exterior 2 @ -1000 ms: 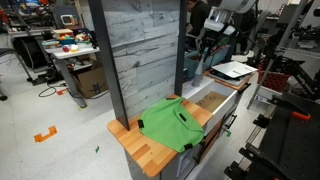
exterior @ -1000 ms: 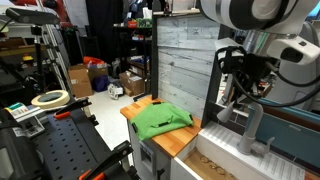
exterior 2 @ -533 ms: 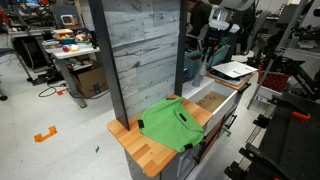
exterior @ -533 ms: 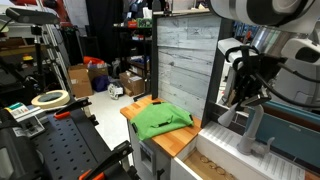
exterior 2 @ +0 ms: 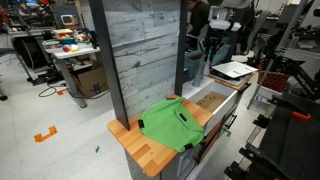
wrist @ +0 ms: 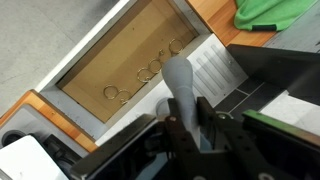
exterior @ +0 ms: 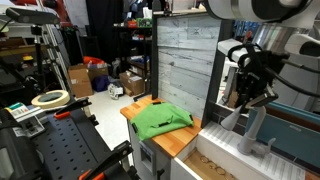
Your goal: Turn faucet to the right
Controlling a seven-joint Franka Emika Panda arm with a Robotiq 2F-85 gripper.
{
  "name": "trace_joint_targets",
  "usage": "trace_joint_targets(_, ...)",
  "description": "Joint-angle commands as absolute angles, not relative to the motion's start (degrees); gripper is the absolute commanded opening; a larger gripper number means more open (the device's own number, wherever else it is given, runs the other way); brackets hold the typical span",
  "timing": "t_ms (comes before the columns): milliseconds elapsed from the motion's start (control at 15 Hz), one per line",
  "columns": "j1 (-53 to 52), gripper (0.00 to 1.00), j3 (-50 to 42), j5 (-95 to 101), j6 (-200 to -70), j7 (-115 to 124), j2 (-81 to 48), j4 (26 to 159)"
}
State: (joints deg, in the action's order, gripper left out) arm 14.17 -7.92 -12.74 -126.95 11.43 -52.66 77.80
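Gripper (wrist: pixel 190 128) was clenched on faucet (wrist: pixel 180 85); spout projected ahead of it, sink basin (wrist: pixel 130 50) lay beyond. Step judged: swivelling. Next move called for opening the grip, faucet released.

The space over the sink basin (wrist: pixel 120 55) is left open in the wrist view, and only a few thin rings (wrist: pixel 148 70) are seen on its floor. The faucet (wrist: pixel 180 82) is enclosed between the fingers of the tool (wrist: pixel 190 128), so no gap is left there. It is clamped. Along one long edge of the table (exterior 2: pixel 135 148), passage is blocked by an upright grey plank wall (exterior 2: pixel 140 45). The table's near corner is left bare in an exterior view. The stretch between that corner and the sink is covered by a green cloth (exterior 2: pixel 170 125), which lies low and can be passed over.
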Motion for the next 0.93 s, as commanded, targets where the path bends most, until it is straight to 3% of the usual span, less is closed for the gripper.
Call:
trace_joint_targets(0, 14.1, 0.06, -13.2, -7.8, -125.2, 14.0, -52.4, 79.4)
trace_joint_targets(467, 14.5, 0.06, -13.8, -7.9, -127.4, 14.4, -52.6, 79.6)
trace_joint_targets(533, 14.4, 0.47, -13.8, -7.9, -127.1, 14.6, -52.4, 79.7)
trace_joint_targets(667, 14.1, 0.55, -14.0, -7.8, -126.2, 15.8, -52.3, 79.9)
trace_joint_targets(867, 13.4, 0.77, -14.5, -7.3, -124.0, 17.2, -52.2, 80.2)
